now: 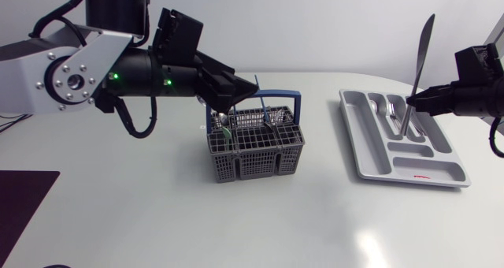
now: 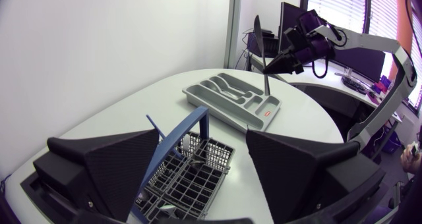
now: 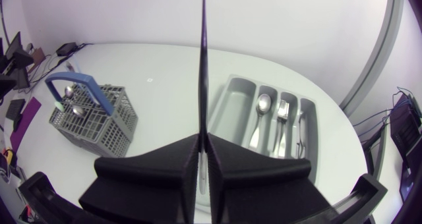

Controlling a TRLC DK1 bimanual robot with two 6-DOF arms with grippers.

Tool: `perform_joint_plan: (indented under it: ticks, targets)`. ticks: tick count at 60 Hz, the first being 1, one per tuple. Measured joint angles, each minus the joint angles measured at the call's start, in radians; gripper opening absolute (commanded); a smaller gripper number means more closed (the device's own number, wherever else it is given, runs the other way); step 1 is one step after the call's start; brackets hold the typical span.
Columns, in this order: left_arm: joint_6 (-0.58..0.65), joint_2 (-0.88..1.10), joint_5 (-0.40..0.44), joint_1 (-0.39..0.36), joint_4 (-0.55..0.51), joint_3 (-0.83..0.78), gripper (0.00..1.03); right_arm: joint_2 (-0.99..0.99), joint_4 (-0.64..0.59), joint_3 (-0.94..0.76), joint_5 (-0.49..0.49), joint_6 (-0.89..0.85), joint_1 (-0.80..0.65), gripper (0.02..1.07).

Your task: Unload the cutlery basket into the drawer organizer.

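White table (image 1: 157,213): cutlery basket (image 1: 256,154) sitting at centre, drawer organizer (image 1: 370,142) at three o'clock. I'm holding left gripper (image 1: 246,89) wide above the basket, right gripper (image 1: 411,101) pinching a knife (image 1: 422,53) upright over the organizer.

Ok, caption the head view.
The right tool holds a knife over the organizer; left tool hovers open above the cutlery basket.

You are looking at a white, round-edged desk (image 1: 299,221) stretching under the left end effector (image 1: 253,87) and the right end effector (image 1: 409,101). Soft light is gleaming off it, well apart from the right one. A dark mat (image 1: 24,197) is lying well to the left of the left one.
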Motion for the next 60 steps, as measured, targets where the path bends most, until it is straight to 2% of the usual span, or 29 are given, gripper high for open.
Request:
perform_joint_plan:
  ticks: [22,40,60]
  targets:
    - [0.038,-0.020,-0.040,0.000,-0.002,-0.026,0.98,0.255,-0.079,0.232,0.050,-0.074,-0.177,0.08]
    - [0.086,-0.048,-0.099,-0.006,-0.011,-0.068,0.98,0.454,-0.149,0.409,0.084,-0.126,-0.261,0.08]
    - [0.101,-0.052,-0.126,-0.023,-0.010,-0.085,0.98,0.629,-0.155,0.492,0.144,-0.138,-0.286,0.08]
